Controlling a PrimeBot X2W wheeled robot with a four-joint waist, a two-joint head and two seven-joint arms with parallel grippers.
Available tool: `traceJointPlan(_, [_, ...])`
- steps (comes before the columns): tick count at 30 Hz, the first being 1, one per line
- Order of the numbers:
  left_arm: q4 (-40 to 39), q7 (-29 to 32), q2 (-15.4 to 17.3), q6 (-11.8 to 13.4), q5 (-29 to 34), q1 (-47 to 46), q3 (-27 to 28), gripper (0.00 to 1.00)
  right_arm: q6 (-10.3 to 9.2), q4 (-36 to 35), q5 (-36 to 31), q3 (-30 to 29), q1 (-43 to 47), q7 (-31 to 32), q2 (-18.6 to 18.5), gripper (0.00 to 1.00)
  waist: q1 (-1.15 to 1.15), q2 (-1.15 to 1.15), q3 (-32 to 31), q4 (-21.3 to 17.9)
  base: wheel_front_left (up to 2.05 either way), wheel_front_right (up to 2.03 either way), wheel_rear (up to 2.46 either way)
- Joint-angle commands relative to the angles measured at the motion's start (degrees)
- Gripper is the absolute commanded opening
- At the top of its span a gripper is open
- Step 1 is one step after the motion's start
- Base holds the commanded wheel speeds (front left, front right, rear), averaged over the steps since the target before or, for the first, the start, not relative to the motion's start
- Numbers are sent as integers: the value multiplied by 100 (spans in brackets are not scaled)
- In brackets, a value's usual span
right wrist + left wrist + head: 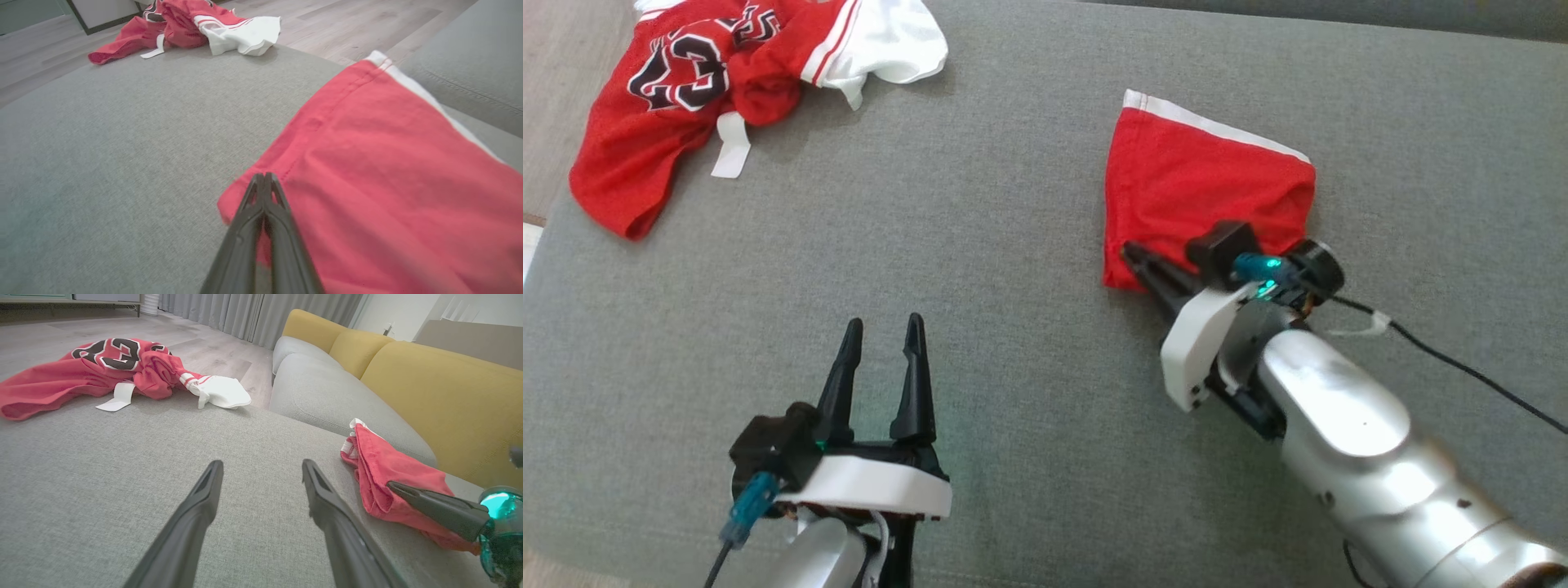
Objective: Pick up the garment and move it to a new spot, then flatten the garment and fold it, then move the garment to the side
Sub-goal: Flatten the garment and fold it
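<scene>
Folded red garment (1205, 192), flat on the right half of the grey seat cushion (1013, 245), white-trimmed edge on the far side, about as wide as deep. At its near left corner, right gripper (1134, 255), fingers pressed together, tips on the cloth's edge; cannot tell whether any fabric is nipped between them. Well off to the left and nearer the robot, left gripper (882, 327), fingers spread wide, holding nothing. At the cushion's far left corner, well apart, crumpled red jersey (678, 90). Likely a job for the right arm, dragging sideways from that corner.
</scene>
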Motion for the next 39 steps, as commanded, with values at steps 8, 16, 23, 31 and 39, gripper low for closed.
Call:
traceJointPlan(8, [-121, -61, 36, -9, 58, -172, 249, 100, 42, -97, 261, 515, -105, -146, 55, 0, 0, 0, -1, -65, 0, 0, 0])
traceJointPlan(16, [-16, -66, 122, -19, 71, -115, 395, 100, 42, -215, 234, 49, -123, -799, 155, 88, 0, 0, -262, -207, 0, 0, 0])
traceJointPlan(23, [130, -69, 196, -40, 171, -45, 469, 100, 42, -385, -98, -1092, 359, -1193, 256, 100, 0, 0, -608, -387, 0, 0, 0])
traceJointPlan(31, [313, -71, 209, -69, 221, 278, 518, 100, 42, -954, -823, -2982, 1745, -1390, 468, 100, 0, 0, -1048, -571, 0, 0, 0])
traceJointPlan(39, [379, -71, 218, -74, 247, 644, 592, 100, 42, -1912, -1016, -3583, 2992, -1317, 563, 100, 0, 0, -1274, -666, 0, 0, 0])
